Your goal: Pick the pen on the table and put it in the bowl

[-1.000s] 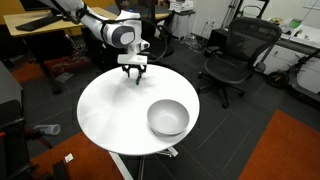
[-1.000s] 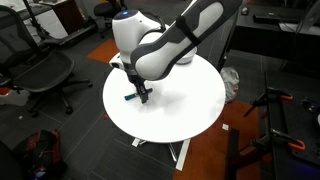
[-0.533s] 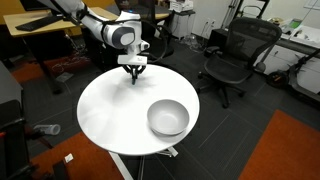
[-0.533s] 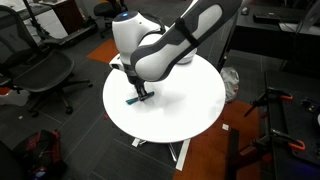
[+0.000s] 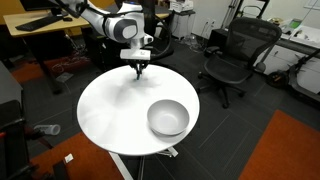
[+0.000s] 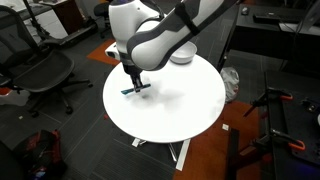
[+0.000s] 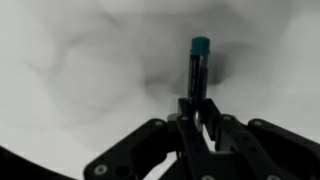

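The pen (image 7: 199,68), a thin dark stick with a teal end, sticks out from between my gripper's (image 7: 197,108) shut jaws in the wrist view. In both exterior views the gripper (image 5: 138,69) (image 6: 133,84) hangs just above the round white table (image 5: 110,112) (image 6: 175,105), over its far part in the first and its left part in the second, and the pen (image 6: 131,90) shows as a short dark bar at its tips, off the tabletop. The light grey bowl (image 5: 168,118) stands upright on the table's near right part, well apart from the gripper.
Black office chairs (image 5: 235,55) (image 6: 45,72) stand around the table. A tan wooden desk (image 5: 45,30) is behind the arm. Orange carpet (image 5: 285,150) lies at the lower right, and a black bench (image 6: 275,115) is beside the table.
The jaws have shut on the pen. The gripper has then risen a little, lifting the pen off the tabletop.
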`<action>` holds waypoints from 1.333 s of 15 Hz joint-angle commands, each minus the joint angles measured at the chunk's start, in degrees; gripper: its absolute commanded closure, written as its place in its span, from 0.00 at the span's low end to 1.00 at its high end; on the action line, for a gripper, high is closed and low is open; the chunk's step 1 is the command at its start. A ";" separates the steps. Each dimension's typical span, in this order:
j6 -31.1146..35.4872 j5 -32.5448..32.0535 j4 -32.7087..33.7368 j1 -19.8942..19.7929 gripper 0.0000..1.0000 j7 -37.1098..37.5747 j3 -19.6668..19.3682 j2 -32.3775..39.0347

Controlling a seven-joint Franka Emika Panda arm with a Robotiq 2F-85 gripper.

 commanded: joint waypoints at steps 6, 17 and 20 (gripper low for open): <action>1.89 -3.78 -9.76 -2.19 0.95 12.07 -6.56 -15.19; 9.42 -3.19 -23.40 -8.07 0.95 22.71 -12.61 -24.77; 11.61 -3.48 -27.01 -8.61 0.95 26.44 -14.31 -25.57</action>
